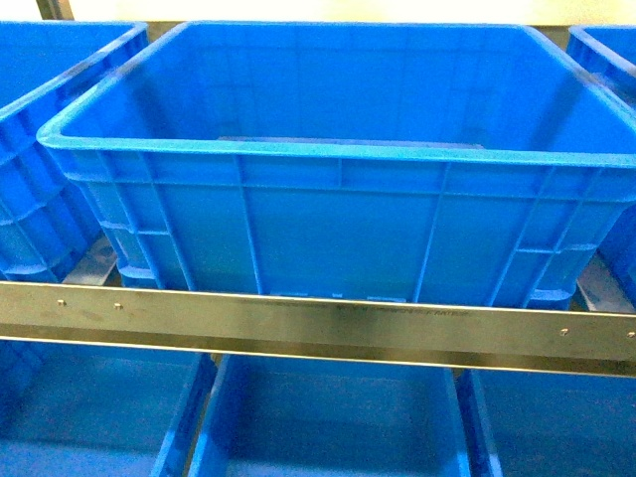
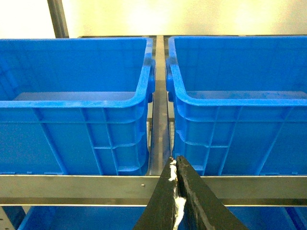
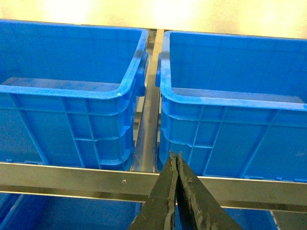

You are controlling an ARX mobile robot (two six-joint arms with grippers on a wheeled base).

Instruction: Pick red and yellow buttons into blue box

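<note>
The blue box (image 1: 338, 149), a large deep crate with ribbed sides and a thick rim, fills the middle of the head view on a shelf. What shows of its inside looks bare. The red and yellow buttons are out of view in every frame. Neither gripper shows in the head view. In the left wrist view my left gripper (image 2: 174, 160) is shut, its black fingers pressed together with a strip of white padding between them, in front of the gap between two crates. My right gripper (image 3: 174, 155) is shut too, with nothing held, at a similar gap.
A steel shelf rail (image 1: 318, 323) runs across below the crate. More blue crates stand to the left (image 1: 40, 149) and right (image 1: 606, 50), and others on the lower shelf (image 1: 328, 417). A metal bar (image 2: 160, 120) (image 3: 146, 129) separates neighbouring crates.
</note>
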